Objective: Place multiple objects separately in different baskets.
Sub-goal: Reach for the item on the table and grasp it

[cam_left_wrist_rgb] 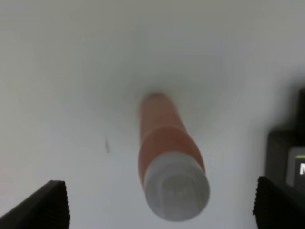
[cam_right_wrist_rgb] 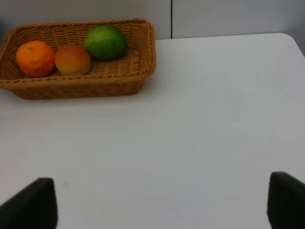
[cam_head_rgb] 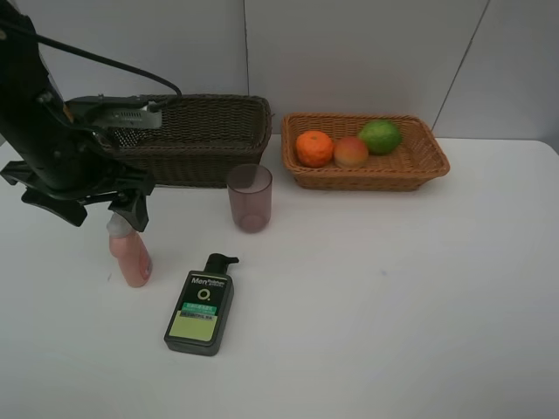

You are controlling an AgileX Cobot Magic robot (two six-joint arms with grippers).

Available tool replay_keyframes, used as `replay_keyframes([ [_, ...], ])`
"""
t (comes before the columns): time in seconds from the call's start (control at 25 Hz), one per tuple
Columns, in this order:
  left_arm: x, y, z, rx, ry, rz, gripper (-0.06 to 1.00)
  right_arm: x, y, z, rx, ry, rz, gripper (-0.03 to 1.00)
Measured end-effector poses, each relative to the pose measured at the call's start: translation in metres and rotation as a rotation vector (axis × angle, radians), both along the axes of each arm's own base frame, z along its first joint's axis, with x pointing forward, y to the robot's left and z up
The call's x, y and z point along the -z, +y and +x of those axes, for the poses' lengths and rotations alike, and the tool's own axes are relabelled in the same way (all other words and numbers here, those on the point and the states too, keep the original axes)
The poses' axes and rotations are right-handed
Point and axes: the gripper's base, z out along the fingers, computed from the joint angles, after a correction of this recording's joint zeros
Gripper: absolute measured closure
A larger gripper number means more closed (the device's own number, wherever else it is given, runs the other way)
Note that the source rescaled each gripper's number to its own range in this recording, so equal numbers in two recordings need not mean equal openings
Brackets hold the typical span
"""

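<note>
Your left gripper (cam_head_rgb: 105, 212) is hanging over the pink bottle (cam_head_rgb: 133, 257). Its jaws are standing wide apart, one finger on each side of the white cap and neither touching it, so they are gripping nothing. The bottle is standing on the table (cam_head_rgb: 393, 288) near its left edge, in front of the dark basket (cam_head_rgb: 201, 131). Whether anything is lying in that basket cannot be told from these views.

The cup (cam_head_rgb: 250, 198) is standing upright just in front of the dark basket's right end. The pump bottle (cam_head_rgb: 200, 307) is lying flat, label up, to the right of the pink bottle and closer to the front edge, with its pump head pointing toward the cup. It is not touching either of them.

The tan basket (cam_head_rgb: 419, 161) is sitting beside the dark one, to its right. It is holding the orange (cam_head_rgb: 314, 148), the peach (cam_head_rgb: 351, 152) and the green fruit (cam_head_rgb: 381, 136) in a row, with the peach touching both neighbours.

Your right gripper (cam_right_wrist_rgb: 159, 202) is showing only in its own wrist view. Its jaws are standing open over bare table with nothing between them, well short of the tan basket.
</note>
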Motion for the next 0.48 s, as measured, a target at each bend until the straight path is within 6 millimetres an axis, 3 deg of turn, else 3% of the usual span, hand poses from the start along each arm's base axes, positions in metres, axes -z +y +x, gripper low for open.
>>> replay_keyframes([
  [0.48, 0.029, -0.009, 0.008, -0.011, 0.046, 0.018, -0.06, 0.0, 0.0, 0.0, 0.0, 0.0, 0.0, 0.11],
])
